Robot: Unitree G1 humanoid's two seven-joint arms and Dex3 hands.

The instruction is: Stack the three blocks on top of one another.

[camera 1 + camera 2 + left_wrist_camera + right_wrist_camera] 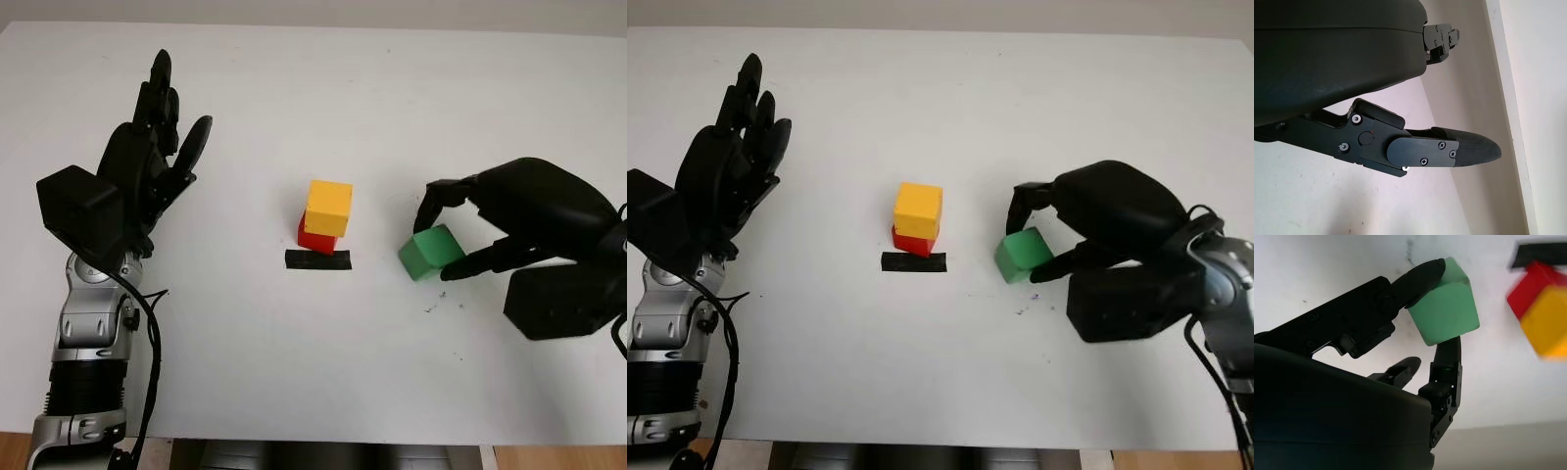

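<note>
head view: nearest, the right hand [509,235] has its fingers clamped on the green block [431,253], right of the yellow block [328,207] stacked on the red block [315,235]. the left hand [147,157] is open, far left. no containers.
right wrist view: fingertips [1425,274] pinch the block. step 2 seems underway; next, lift and centre it over the yellow.

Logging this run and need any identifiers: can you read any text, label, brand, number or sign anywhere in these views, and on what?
None: no readable text anywhere.
yellow block, red block, green block: plain faces.
black strip on the table: blank.
right hand, closed on the green block, and left hand, open over the table's left side: shells show screws, no lettering.
</note>
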